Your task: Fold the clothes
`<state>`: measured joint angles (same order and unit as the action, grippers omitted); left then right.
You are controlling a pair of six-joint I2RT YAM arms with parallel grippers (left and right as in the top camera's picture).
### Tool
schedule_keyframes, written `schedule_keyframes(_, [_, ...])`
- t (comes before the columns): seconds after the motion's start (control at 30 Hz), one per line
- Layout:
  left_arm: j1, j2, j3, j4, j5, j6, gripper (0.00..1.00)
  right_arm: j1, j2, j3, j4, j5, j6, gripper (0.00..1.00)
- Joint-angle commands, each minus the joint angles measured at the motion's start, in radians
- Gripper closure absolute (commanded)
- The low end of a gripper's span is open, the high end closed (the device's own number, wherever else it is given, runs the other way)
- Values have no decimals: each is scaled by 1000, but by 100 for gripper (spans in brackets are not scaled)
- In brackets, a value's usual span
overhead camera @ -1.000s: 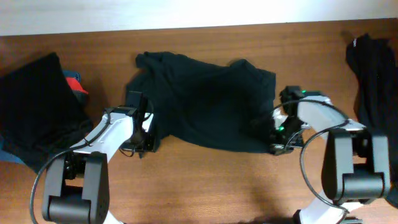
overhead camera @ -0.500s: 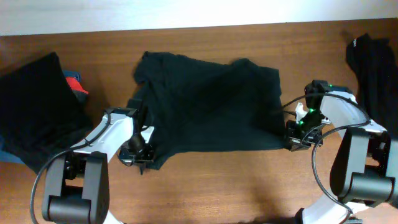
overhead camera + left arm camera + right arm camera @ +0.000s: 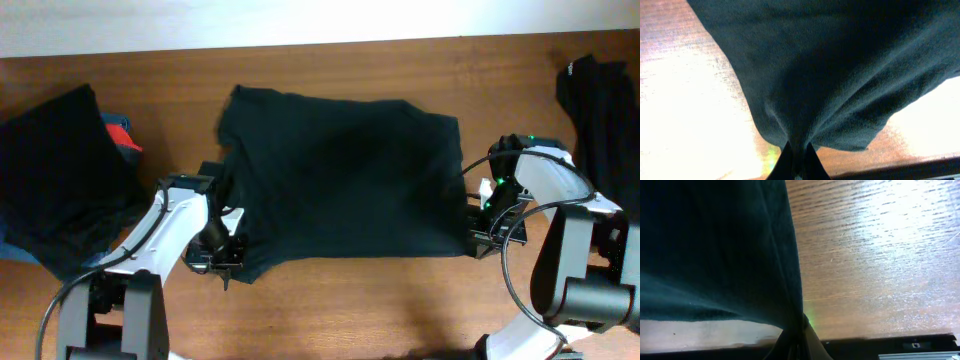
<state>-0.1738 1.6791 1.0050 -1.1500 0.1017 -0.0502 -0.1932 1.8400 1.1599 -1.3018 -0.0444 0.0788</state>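
In wrist views, left end effector and right end effector clamp the shirt.

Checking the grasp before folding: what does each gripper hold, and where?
Both hold the shirt: the left gripper pinches its near left corner, the right gripper its near right corner.

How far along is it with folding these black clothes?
Done: one shirt lies spread nearly flat on the table. In hand: the left gripper and right gripper each pinch a near corner of it. Left: no fold shows in it yet, and another dark garment waits at the right edge. Whether the dark heap at the left is folded, I cannot tell.
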Motion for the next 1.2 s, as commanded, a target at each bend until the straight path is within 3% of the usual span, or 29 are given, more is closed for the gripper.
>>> schedule_keyframes(0.0, [0, -23, -5, -6, 8, -13, 100, -5, -16, 15, -6, 22, 12, 95])
schedule_keyframes(0.23, [0, -49, -5, -18, 11, -13, 100, -5, -16, 15, -16, -6, 13, 96])
schedule_keyframes(0.57, [0, -333, -5, 83, 10, -14, 100, -3, -21, 15, 19, -67, -1, 96])
schedule_keyframes(0.97, [0, -338, -5, 356, 5, -13, 100, -4, -63, 47, 77, -160, -82, 96])
schedule_keyframes(1.17, [0, -338, -5, 408, -99, -13, 100, -4, -63, 107, 91, -163, -82, 96])
